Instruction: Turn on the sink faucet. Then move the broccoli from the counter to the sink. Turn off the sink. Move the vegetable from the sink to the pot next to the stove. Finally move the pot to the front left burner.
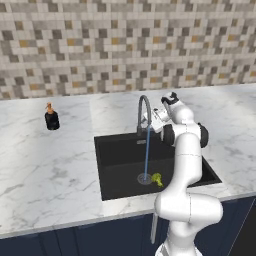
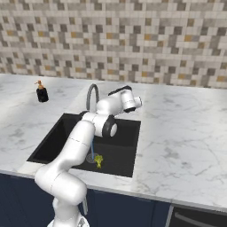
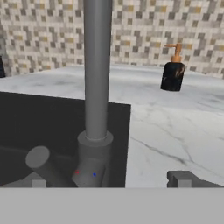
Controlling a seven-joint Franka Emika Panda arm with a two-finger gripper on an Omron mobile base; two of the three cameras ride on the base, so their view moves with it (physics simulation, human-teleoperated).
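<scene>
At the sink (image 1: 120, 160) — one broccoli (image 1: 157, 179), one running sink faucet (image 1: 144, 111), one soap bottle (image 1: 51, 117) — gripper (image 3: 109, 180) wide apart.

the white arm folds forward, its claw (image 3: 109, 180) spread wide, holding nothing.

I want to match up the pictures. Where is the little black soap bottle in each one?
Left base view: soap bottle stands far left on the counter.
Right base view: upper left, near the wall.
Hand view: upper right.
Shared landmark: the sink faucet.
</scene>
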